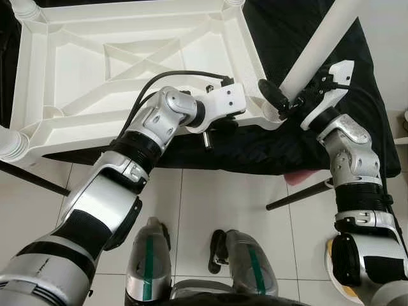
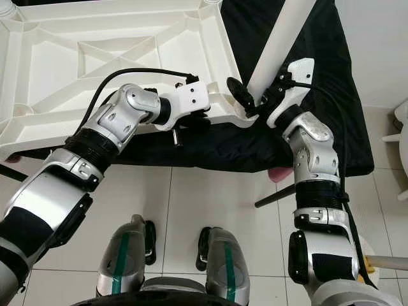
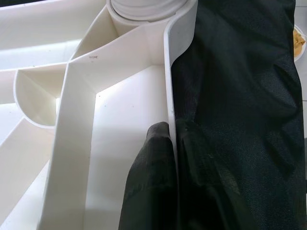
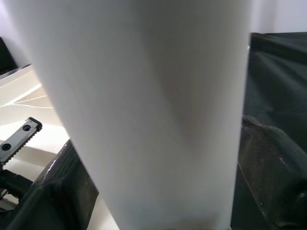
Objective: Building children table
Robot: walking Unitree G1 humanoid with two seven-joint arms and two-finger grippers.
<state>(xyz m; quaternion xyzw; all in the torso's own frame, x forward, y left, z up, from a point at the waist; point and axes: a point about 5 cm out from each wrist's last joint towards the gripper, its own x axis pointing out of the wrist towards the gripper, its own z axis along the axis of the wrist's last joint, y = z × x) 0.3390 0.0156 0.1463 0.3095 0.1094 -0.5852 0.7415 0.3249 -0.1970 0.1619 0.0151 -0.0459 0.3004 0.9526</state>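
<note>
Home room: white tiled floor point(image 1: 210, 210), black cloth point(image 1: 357, 95).

Bright, even indoor light; head views sharp, wrist views softer.

The white tabletop point(image 1: 127, 57) is near glare, its ribs casting faint shadows, while the black cloth point(image 1: 268, 146) swallows detail. In the right wrist view the white leg point(image 4: 144, 110) is very close and blurred. Head views bend slightly at the edges.
</note>
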